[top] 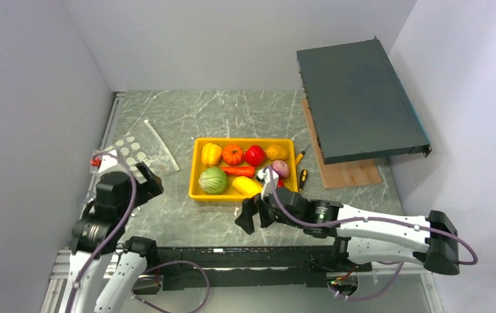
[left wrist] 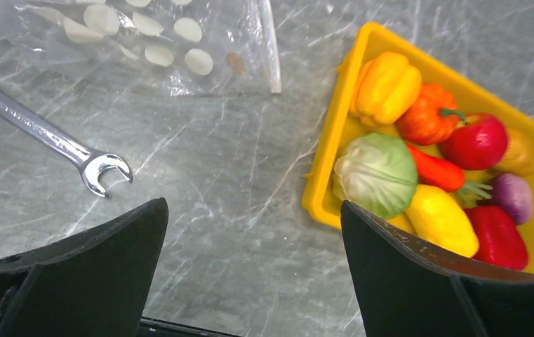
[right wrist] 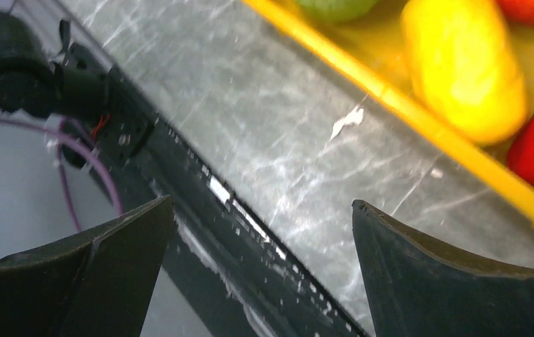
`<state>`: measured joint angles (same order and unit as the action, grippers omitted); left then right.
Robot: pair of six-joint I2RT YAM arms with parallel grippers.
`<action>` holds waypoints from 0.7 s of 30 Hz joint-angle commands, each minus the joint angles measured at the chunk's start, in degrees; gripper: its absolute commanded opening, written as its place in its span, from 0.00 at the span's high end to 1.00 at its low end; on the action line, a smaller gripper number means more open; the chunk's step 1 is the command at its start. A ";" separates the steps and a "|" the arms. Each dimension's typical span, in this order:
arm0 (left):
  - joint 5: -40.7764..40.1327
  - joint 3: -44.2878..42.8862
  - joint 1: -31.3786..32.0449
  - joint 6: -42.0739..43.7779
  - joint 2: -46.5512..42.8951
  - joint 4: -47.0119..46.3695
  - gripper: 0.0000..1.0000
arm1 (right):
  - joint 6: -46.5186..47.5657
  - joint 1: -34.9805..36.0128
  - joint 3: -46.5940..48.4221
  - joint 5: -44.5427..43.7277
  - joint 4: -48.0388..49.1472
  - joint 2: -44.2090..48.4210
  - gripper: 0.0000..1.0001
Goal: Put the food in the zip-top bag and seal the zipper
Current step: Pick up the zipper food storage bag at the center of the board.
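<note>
Both arms hang empty. The left end effector [left wrist: 251, 210] has its fingers spread wide over bare table and grips nothing. The right end effector [right wrist: 262, 205] is just as wide and empty, poised just off the near rim of the yellow tray [top: 195, 177] at its 6 o'clock. All the food I can see lies in that tray: green cabbage [top: 212, 180], yellow pepper [top: 211, 154], orange pumpkin [top: 233, 154], red tomato [top: 254, 155], carrot [top: 237, 171] and purple onion [top: 280, 168]. None of it is in the zip-top bag [top: 135, 147], which lies flat at the tray's 9 o'clock with its zipper [top: 161, 145] along the edge facing the tray. The likeliest trouble is the bag: thin and flat against the table, it may slide or crumple when pinched rather than open. A wrench [left wrist: 53, 139], at the bag's 7 o'clock in the left wrist view, could snag it. The glossy, rounded produce may also squirt out of a pinch and roll across the table.
</note>
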<state>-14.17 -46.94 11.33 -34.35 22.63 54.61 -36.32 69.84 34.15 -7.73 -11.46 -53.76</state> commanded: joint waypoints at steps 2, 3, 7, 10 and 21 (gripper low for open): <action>0.42 -2.48 -0.30 -0.48 14.83 -5.43 0.01 | 3.37 0.90 12.70 -12.02 -0.26 -10.08 0.00; 0.06 -4.10 -0.26 -0.88 18.83 -5.33 0.01 | 3.92 1.01 14.73 -12.67 -1.67 -11.97 0.00; -2.59 -9.91 -0.87 0.82 35.53 -9.48 0.01 | 4.01 1.00 19.69 -15.72 -6.91 -15.70 0.00; -5.13 -15.71 -4.37 2.22 49.01 -12.36 0.01 | 7.11 1.00 21.18 -15.57 -8.53 -15.93 0.00; -22.70 -63.05 -5.27 0.71 99.29 9.11 0.22 | 6.55 0.91 21.88 -25.92 -16.51 -10.80 0.00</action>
<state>-28.60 -105.01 5.45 -33.80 117.03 56.29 -29.98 70.57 56.16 -28.62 -25.54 -68.49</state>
